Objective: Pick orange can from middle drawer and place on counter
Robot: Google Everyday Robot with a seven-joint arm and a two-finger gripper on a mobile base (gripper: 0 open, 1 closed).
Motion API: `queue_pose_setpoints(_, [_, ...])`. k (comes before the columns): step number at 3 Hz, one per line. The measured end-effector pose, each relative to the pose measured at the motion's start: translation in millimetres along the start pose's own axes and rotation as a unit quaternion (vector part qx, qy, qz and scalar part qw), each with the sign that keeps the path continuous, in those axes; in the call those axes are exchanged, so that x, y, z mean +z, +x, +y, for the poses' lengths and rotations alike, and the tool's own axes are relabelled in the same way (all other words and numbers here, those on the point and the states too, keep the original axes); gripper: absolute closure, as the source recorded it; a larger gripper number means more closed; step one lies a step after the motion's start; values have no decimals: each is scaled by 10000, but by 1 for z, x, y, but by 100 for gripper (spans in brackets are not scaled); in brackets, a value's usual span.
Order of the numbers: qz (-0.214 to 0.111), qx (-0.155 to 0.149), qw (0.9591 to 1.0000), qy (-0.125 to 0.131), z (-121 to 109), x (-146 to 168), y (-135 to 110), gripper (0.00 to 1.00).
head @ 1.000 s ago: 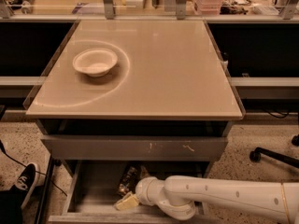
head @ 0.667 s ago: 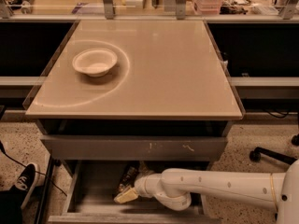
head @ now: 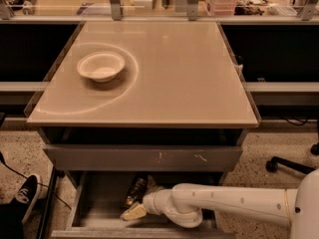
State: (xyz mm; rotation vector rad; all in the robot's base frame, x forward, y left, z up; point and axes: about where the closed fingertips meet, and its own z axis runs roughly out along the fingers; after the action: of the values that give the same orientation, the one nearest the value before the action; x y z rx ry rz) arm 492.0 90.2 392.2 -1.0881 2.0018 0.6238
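Note:
The orange can (head: pixel 135 190) lies in the open middle drawer (head: pixel 98 203), near the back, shiny brown with dark patches. My gripper (head: pixel 131 212) reaches into the drawer from the right on a white arm and sits low over the drawer floor, just to the right of the can. I cannot tell whether it touches the can. The beige counter (head: pixel 179 78) is above, with a faint pale ring mark on its left half.
A white bowl (head: pixel 100 65) stands on the counter's left side. A shut drawer front with white scratches (head: pixel 149 158) overhangs the open drawer. A shoe (head: pixel 22 197) is on the floor at left. A chair base (head: pixel 291 164) is at right.
My arm has shifted slightly left and deeper into the drawer. The gripper stays by the can. The can has not visibly moved.

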Motion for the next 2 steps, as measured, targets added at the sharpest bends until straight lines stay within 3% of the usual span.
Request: queue_pose_setpoints(2, [-64, 148, 9998, -103, 6, 11, 6, 0])
